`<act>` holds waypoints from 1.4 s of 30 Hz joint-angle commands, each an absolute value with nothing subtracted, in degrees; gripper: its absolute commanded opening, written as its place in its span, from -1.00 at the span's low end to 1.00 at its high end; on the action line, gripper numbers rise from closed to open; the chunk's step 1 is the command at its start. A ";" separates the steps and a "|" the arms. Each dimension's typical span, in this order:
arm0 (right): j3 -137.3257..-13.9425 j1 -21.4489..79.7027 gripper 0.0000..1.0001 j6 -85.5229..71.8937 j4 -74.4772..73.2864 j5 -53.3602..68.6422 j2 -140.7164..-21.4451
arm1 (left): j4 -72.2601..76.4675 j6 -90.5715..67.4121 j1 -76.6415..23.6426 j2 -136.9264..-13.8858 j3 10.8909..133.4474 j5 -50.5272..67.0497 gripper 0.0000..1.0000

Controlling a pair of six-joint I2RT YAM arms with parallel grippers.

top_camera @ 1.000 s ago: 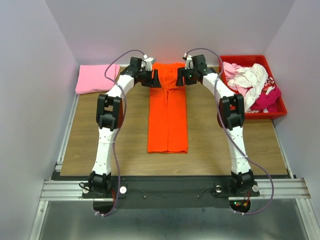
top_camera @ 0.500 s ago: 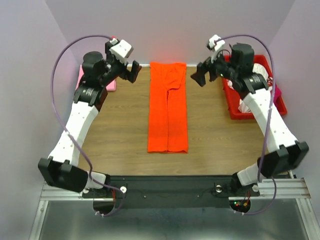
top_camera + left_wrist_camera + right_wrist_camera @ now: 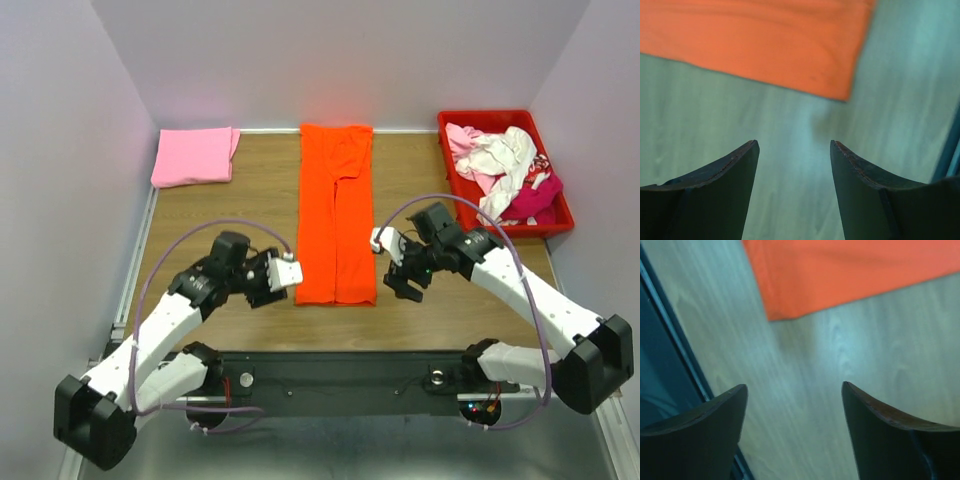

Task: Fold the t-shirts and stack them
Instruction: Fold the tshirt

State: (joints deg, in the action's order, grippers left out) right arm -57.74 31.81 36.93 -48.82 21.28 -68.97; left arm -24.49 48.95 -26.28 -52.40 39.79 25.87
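Orange t-shirt (image 3: 336,220) lies as a long strip in the middle of the surface (image 3: 220,230); cross-folds left.
Pink t-shirt (image 3: 193,156) folded far-left; white and magenta t-shirts (image 3: 505,165) heaped in red crate (image 3: 490,116), unfolded. Left tool (image 3: 285,273) and right tool (image 3: 394,266) flank near hem, both spread, empty.

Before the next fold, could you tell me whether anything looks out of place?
Nothing stands out. The orange t-shirt lies flat mid-table, the pink t-shirt sits folded at the far left corner, and the unfolded t-shirts lie heaped inside the red crate.

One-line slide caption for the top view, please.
Left fingers and right fingers, both open, flank the near end of the orange t-shirt; pink t-shirt lies far left.
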 commanded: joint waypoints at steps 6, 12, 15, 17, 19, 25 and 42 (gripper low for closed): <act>-46.59 37.26 0.16 41.22 -35.70 19.78 -65.92 | -12.32 54.22 -40.77 -41.48 24.00 24.09 0.30; -39.83 42.09 0.08 44.20 -27.62 20.21 -65.22 | -4.14 55.02 -47.54 -48.50 21.01 21.36 0.29; -36.58 45.08 0.08 46.49 -22.44 19.78 -64.34 | -0.27 55.11 -49.48 -52.90 20.65 20.05 0.26; -35.25 47.28 0.08 47.81 -20.22 18.55 -64.95 | 1.13 55.20 -49.57 -54.93 20.65 19.78 0.24; -33.67 48.34 0.06 49.39 -16.98 17.50 -66.61 | 1.58 56.16 -49.57 -55.98 20.39 18.99 0.20; -31.03 48.52 0.03 51.85 -9.50 16.44 -70.31 | 3.16 58.62 -49.57 -57.13 18.99 17.93 0.16; -30.49 48.43 0.07 48.17 -6.41 13.88 -70.14 | 5.89 60.47 -47.82 -64.15 19.77 17.14 0.08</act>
